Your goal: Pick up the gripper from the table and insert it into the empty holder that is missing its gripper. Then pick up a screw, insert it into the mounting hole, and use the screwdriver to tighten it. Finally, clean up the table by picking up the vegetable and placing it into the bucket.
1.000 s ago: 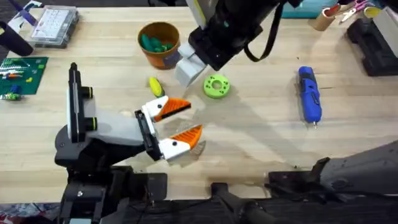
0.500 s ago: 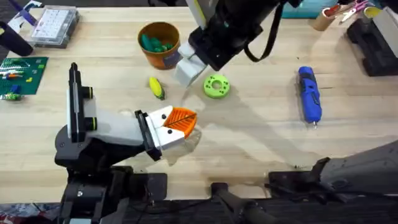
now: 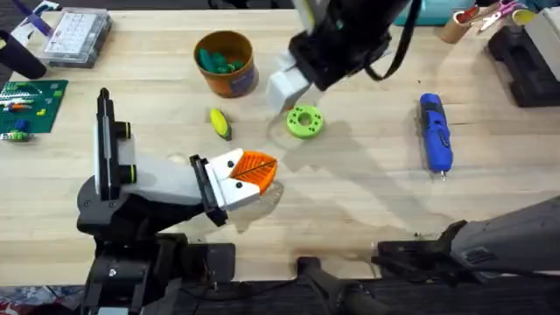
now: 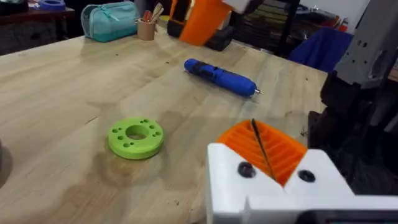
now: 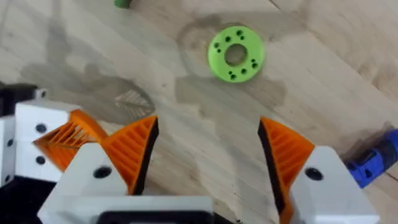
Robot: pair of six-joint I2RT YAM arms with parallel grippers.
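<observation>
The yellow vegetable (image 3: 220, 123) lies on the table (image 3: 367, 192), just in front of the orange bucket (image 3: 225, 61), which holds dark green pieces. The blue screwdriver (image 3: 436, 133) lies at the right, also seen from the left wrist (image 4: 221, 76). My left gripper (image 3: 249, 175) is shut well above the table with nothing visible between its orange pads (image 4: 264, 146). My right gripper (image 5: 208, 155) hangs open above the table, beside a lime-green ring (image 3: 304, 121). The loose gripper, its holder and the screw are out of view.
A clear parts box (image 3: 77, 35) and a green circuit board (image 3: 26, 105) sit at the far left. A black unit (image 3: 525, 52) and a cup of tools (image 3: 459, 26) stand at the back right. Bare wood lies between the ring and the screwdriver.
My left gripper's fingers, open a second ago, have shut. My right arm has shifted to the right, away from the bucket and over the ring.
</observation>
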